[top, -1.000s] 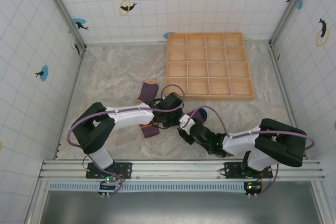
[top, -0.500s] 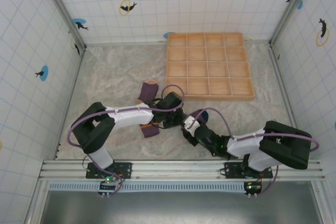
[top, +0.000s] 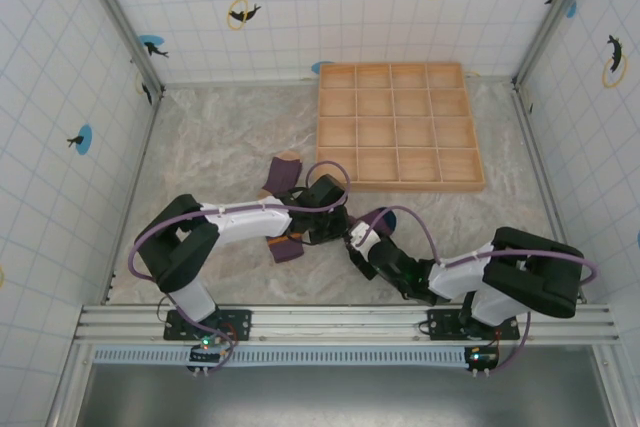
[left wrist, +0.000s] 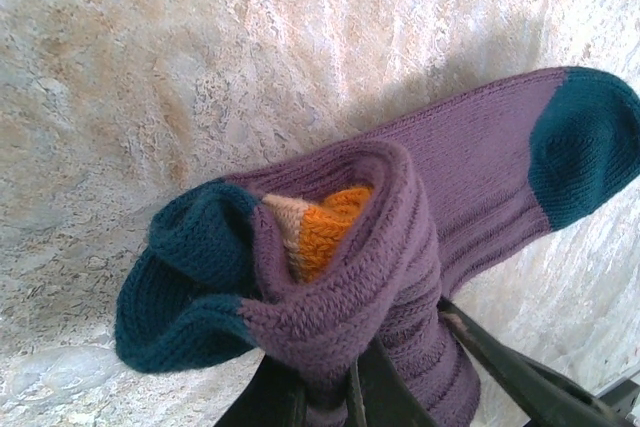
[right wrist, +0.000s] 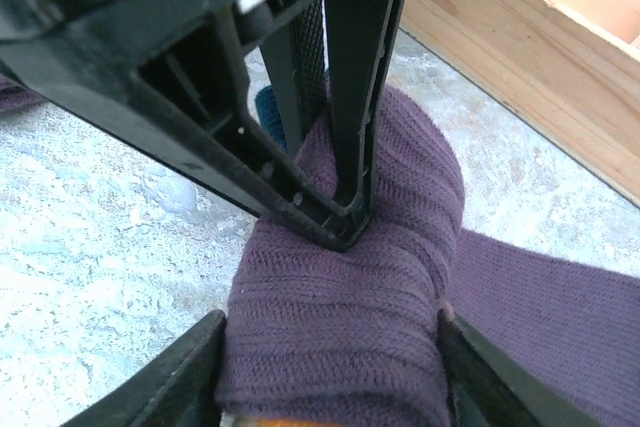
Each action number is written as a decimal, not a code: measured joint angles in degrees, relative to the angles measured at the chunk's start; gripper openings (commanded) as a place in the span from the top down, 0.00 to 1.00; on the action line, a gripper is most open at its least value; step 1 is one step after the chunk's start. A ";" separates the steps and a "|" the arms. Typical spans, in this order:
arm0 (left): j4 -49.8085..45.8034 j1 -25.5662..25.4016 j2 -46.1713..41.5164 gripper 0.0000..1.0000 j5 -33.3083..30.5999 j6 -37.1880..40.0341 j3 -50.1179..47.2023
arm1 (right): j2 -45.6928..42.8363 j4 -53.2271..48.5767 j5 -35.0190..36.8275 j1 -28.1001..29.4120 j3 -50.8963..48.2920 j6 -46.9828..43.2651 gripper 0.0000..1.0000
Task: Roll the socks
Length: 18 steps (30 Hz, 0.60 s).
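A dark purple sock [left wrist: 350, 237] with teal toe and heel is partly rolled, with orange showing inside the roll, and its flat tail [left wrist: 480, 157] trails across the table. My left gripper [left wrist: 345, 387] is shut on a fold of this roll. In the right wrist view my right gripper [right wrist: 330, 367] straddles the same roll [right wrist: 340, 317], a finger pressed on each side, while the left gripper's fingers [right wrist: 350, 97] dig into its top. From above, both grippers [top: 340, 230] [top: 357, 239] meet at table centre. A second sock [top: 283, 177] lies flat under the left arm.
A wooden tray [top: 400, 125] divided into several compartments stands at the back right, its near wall [right wrist: 520, 57] close behind the roll. Tiled walls enclose the marbled table [top: 210, 147] on three sides.
My right gripper has edged away from the left gripper and its jaws have narrowed onto the roll. The left arm has held still.
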 measured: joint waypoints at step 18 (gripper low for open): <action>1.16 -0.02 -3.78 0.25 -2.21 0.17 -1.40 | 0.07 4.37 -14.69 -8.98 -1.70 12.13 1.00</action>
